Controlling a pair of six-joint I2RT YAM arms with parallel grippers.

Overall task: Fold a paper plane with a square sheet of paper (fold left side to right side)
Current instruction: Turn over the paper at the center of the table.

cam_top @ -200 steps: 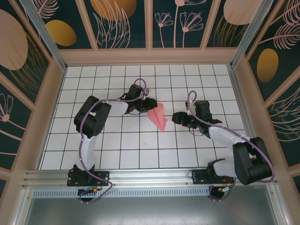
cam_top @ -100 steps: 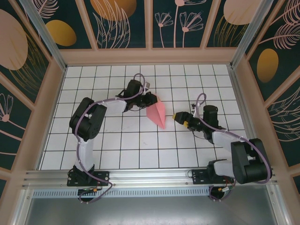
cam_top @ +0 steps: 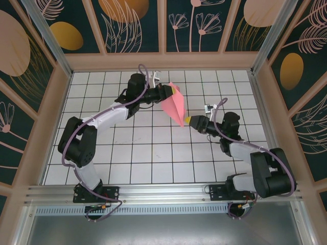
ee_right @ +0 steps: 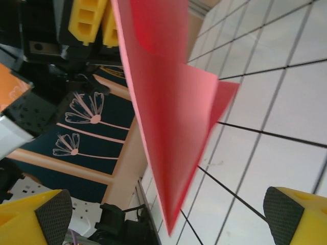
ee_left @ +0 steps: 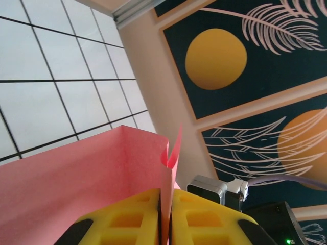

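Above white tiles (cam_top: pixel 153 153), L gripper (cam_top: pixel 168 93) pinches pointed pink paper plane (cam_top: pixel 175 106).

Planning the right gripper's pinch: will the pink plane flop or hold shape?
Probably holds lengthwise: the paper plane juts from the left gripper without drooping. Likely light and easily crushed: its thin layers curl apart.

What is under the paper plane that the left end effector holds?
The white tiled table lies below the paper plane, which is clamped by the left end effector. The tiles straight beneath it are covered from above, but the plane is held clear of the table.
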